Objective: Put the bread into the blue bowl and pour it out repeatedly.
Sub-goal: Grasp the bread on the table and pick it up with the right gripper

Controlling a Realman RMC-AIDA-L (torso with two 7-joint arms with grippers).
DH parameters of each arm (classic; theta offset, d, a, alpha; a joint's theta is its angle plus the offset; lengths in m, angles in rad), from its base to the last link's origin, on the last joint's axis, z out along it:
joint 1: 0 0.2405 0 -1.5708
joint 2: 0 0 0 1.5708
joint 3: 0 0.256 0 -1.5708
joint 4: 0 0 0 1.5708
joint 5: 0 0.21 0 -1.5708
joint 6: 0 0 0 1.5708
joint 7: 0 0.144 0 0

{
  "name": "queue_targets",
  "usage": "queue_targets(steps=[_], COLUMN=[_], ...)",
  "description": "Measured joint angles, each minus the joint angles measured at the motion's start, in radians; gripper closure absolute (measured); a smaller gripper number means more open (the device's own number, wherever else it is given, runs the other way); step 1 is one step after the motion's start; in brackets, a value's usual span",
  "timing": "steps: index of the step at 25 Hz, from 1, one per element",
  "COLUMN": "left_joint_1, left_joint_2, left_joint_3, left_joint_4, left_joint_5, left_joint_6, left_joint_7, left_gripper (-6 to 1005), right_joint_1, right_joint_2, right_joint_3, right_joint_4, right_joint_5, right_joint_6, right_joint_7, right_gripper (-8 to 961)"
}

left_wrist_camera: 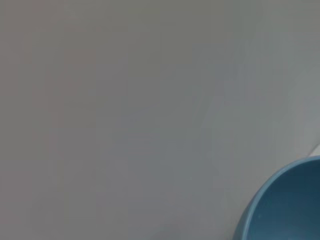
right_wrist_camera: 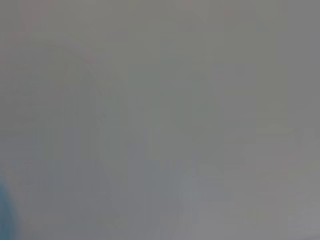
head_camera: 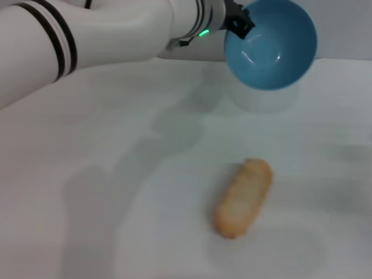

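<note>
Holding the round light-blue plastic bowl [head_camera: 271, 43] tipped and empty above the white surface [head_camera: 87, 174], left gripper [head_camera: 239, 24] fingers clamped on its rim, pour looks done: golden-tan ridged toy loaf [head_camera: 243, 198] lies below, needs reloading next, right gripper unseen.

We find the long ridged golden-tan toy loaf [head_camera: 243, 199] lying flat on the plain white table [head_camera: 87, 203], toward the near side and somewhat right of centre, its long axis running near-left to far-right. The round light-blue plastic bowl [head_camera: 271, 43] is behind it, well apart, raised off the table and tipped with its opening facing the near side. We note the left gripper [head_camera: 238, 24] at the bowl's left rim, its arm reaching in from the left.
</note>
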Motion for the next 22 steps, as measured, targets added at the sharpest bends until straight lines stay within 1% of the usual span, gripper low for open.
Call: queue_targets(steps=[1, 2, 5, 8, 10, 11, 12, 16, 17, 19, 22], left_joint_1=[0.002, 0.002, 0.0, 0.006, 0.012, 0.019, 0.019, 0.043, 0.047, 0.055, 0.063], left_joint_2=[0.001, 0.002, 0.003, 0.003, 0.004, 0.006, 0.006, 0.01, 0.01, 0.01, 0.01], left_joint_3=[-0.013, -0.028, -0.042, -0.058, -0.099, -0.139, -0.139, -0.196, -0.201, -0.204, -0.202], left_joint_4=[0.0, -0.005, -0.02, -0.029, -0.039, -0.046, -0.046, -0.048, -0.048, -0.048, -0.047], left_joint_5=[-0.012, -0.025, -0.035, -0.048, -0.055, -0.056, -0.056, -0.056, -0.056, -0.056, -0.056], left_joint_6=[0.006, 0.016, 0.031, 0.047, 0.058, 0.062, 0.062, 0.067, 0.067, 0.066, 0.067], left_joint_7=[0.0, 0.0, 0.0, -0.001, -0.001, -0.001, -0.001, 0.005, 0.007, 0.008, 0.009], left_gripper=[1000, 1000, 1000, 1000, 1000, 1000, 1000, 1000, 1000, 1000, 1000], right_joint_1=[0.02, 0.02, 0.03, 0.034, 0.043, 0.049, 0.057, 0.104, 0.129, 0.14, 0.159], right_joint_2=[-0.005, -0.005, -0.008, -0.015, -0.022, -0.024, -0.025, -0.028, -0.024, -0.021, -0.01], right_joint_3=[-0.043, -0.043, -0.083, -0.088, -0.088, -0.088, -0.089, -0.096, -0.101, -0.102, -0.106], right_joint_4=[-0.026, -0.026, -0.1, -0.176, -0.207, -0.219, -0.228, -0.244, -0.244, -0.245, -0.245], right_joint_5=[-0.101, -0.101, -0.271, -0.481, -0.629, -0.694, -0.749, -0.945, -1.023, -1.047, -1.061], right_joint_6=[0.024, 0.024, 0.043, 0.064, 0.071, 0.071, 0.07, 0.064, 0.062, 0.061, 0.064], right_joint_7=[0.168, 0.168, 0.391, 0.707, 0.902, 0.981, 1.054, 1.31, 1.4, 1.421, 1.427], right_gripper=[237, 237, 237, 237, 237, 237, 237, 238, 238, 238, 238])
